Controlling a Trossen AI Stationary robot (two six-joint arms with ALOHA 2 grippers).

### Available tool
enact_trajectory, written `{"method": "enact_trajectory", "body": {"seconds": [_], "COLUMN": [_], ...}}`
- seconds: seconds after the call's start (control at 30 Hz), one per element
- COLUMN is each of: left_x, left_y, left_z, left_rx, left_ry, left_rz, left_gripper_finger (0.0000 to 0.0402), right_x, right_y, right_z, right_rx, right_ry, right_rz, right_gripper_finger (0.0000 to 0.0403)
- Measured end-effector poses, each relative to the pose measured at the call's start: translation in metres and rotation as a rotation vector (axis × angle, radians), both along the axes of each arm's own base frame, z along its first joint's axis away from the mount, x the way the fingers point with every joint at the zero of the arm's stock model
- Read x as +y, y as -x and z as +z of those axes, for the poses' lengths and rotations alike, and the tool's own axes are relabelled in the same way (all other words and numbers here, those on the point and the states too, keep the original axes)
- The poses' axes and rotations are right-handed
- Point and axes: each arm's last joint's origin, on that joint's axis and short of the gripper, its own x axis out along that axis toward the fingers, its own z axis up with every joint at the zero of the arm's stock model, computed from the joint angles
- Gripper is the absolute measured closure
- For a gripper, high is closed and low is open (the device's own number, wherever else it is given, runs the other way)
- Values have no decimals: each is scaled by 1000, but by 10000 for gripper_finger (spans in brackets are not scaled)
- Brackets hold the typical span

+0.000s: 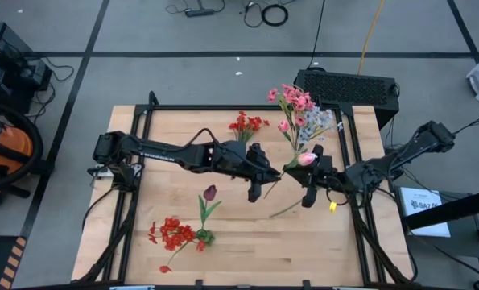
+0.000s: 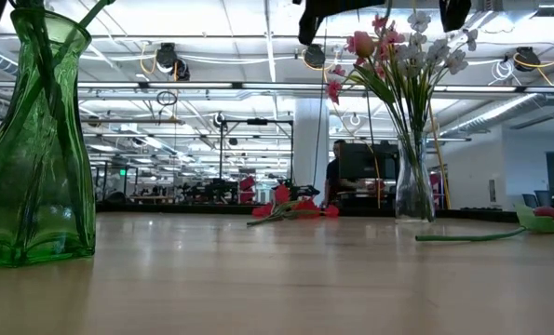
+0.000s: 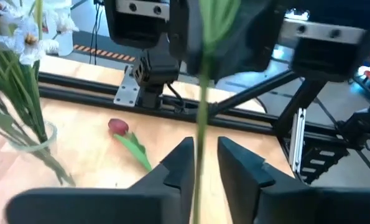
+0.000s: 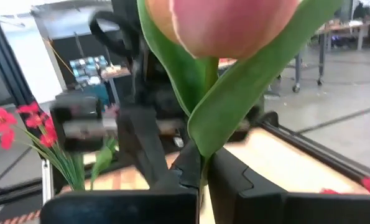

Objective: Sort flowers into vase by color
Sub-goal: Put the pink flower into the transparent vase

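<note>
A pink tulip [image 1: 306,159] hangs above the table's middle, its bloom [image 4: 228,25] and green leaves standing over my right gripper [image 4: 201,173], which is shut on its stem. My left gripper [image 3: 205,169] is open, and the same stem [image 3: 200,118] runs through the gap between its fingers. In the high view the two grippers face each other, left [image 1: 265,182] and right [image 1: 302,172]. At the far side red blossoms [image 1: 247,124] lie on the table and a clear vase [image 2: 413,191] stands with pink and whitish flowers [image 1: 302,109]. My right gripper pinches the tulip's thin stem [image 4: 202,163] between its two fingers, just below the leaves. The fingers come in about level from the table's right side and lie across the stem. The tulip is lifted clear of the table, its bloom beyond the fingers.
A dark maroon tulip [image 1: 209,193] and a cluster of red flowers [image 1: 175,234] stand in a green vase on the near left of the table. Another tulip [image 3: 118,127] lies on the wood below the right arm, its stem [image 1: 286,209] pointing to the near side. Black rails frame the tabletop.
</note>
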Motion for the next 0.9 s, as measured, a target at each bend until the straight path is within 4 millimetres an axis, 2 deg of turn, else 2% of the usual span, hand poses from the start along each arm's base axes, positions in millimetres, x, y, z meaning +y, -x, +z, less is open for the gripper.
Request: {"method": "enact_trajectory", "body": {"seconds": [0.1,0.27,0.47,0.53,0.73,0.9], "left_x": [7,23,34,36,40,40], "left_y": [9,37,64,70,72,74], "left_z": [12,39,56,54,48,44], "left_rx": [20,61,97,130,176,216], "left_ry": [2,-4,-52,-50,-49,-57], "left_rz": [6,43,56,63,72,93], "left_gripper_finger": [307,305,305,305,305,304], "right_x": [-5,-15,-22,-23,-26,-27], "right_y": [9,29,51,55,60,63], "right_z": [1,5,10,12,32,46], "right_rx": [27,51,60,67,122,150], "right_ry": [-24,-56,-7,31,172,234], "right_rz": [-22,-65,-247,-305,-464,-501], "right_gripper_finger": [399,400,402,402,402,403]}}
